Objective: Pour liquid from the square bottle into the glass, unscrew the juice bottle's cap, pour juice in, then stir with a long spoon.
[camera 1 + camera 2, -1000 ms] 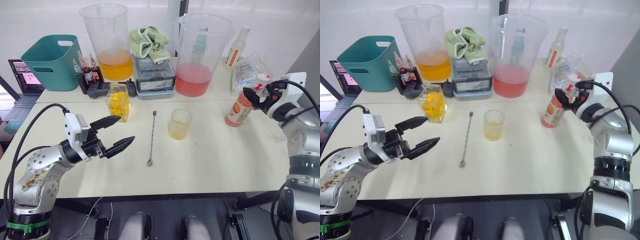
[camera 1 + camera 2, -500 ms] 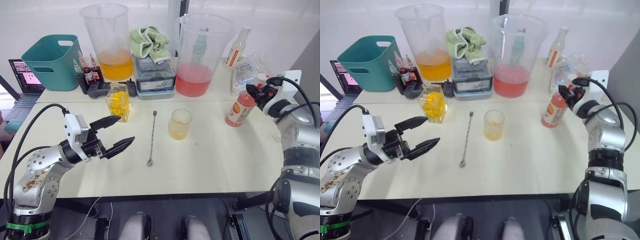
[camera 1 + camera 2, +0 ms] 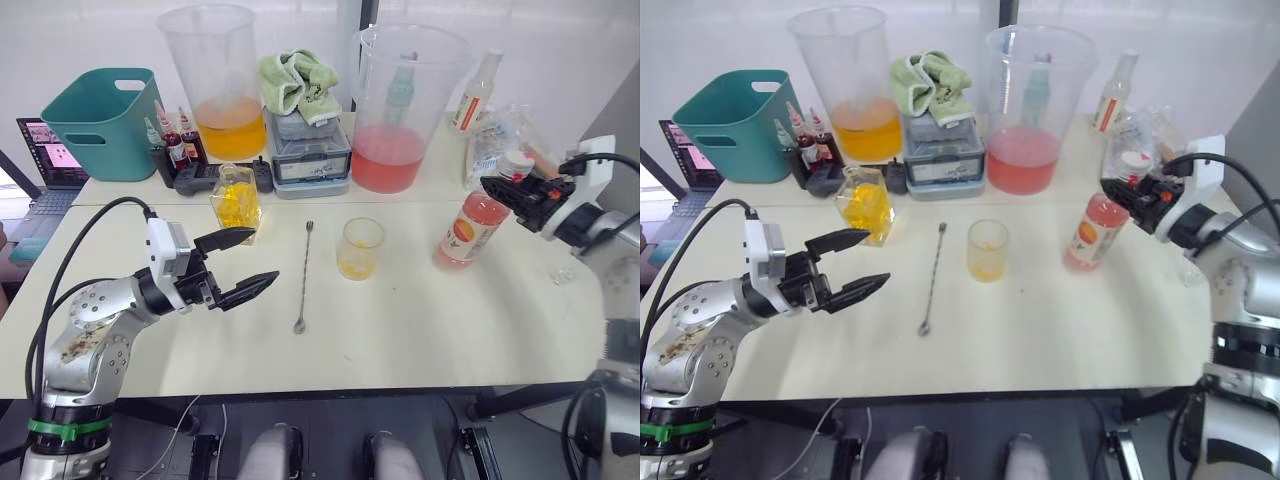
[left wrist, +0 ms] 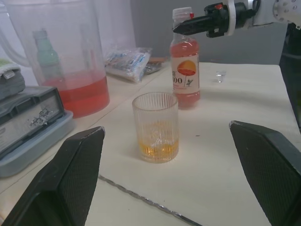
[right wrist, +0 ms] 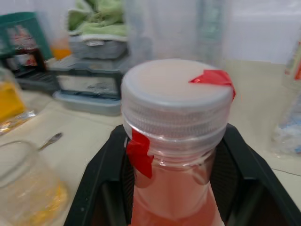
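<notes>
The juice bottle of pink liquid stands upright, right of the glass. My right gripper is shut on its neck just under the white cap, which carries red tape. The glass holds a little yellow liquid. The long spoon lies flat on the table between the glass and the square bottle. My left gripper hovers open and empty just in front of the square bottle, pointing toward the spoon. In the left wrist view the glass stands ahead, with the juice bottle behind it.
Along the back stand a teal bin, a big beaker of orange liquid, a grey box with a green cloth, a big beaker of pink liquid, dropper bottles, a slim bottle and a plastic bag. A laptop sits far left.
My right gripper has closed on the juice bottle's neck and dragged it a little toward the glass, keeping it upright. My left gripper has edged slightly forward and right, still open.
</notes>
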